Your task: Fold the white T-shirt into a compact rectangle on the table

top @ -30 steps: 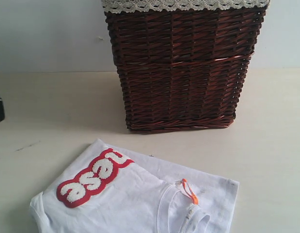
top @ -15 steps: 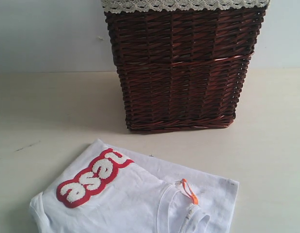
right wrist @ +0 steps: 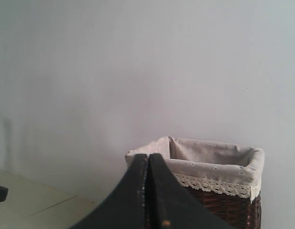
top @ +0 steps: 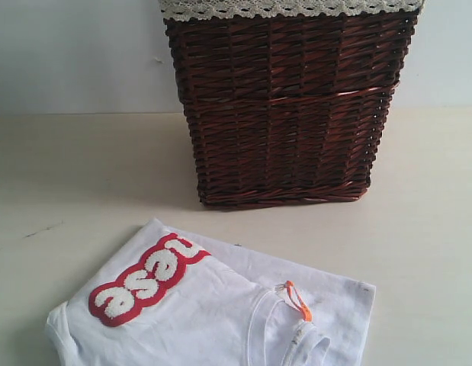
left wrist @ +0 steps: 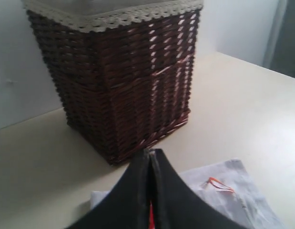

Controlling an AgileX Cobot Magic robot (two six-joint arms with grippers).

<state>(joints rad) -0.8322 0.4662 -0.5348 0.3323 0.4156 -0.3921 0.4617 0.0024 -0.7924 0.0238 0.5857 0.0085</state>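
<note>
Your shirt [top: 220, 305] lies folded on the table [top: 60, 168] in front of the basket [top: 285, 107], and with the left gripper [left wrist: 150, 155] and right gripper [right wrist: 148, 158] both pinched shut on nothing, lowering either onto the cloth could snag it and drag a fold open

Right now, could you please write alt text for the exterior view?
A folded white T-shirt with fuzzy red-outlined letters lies on the cream table, cut off by the bottom edge. A brown wicker basket with lace trim stands beyond it, apart.
</note>
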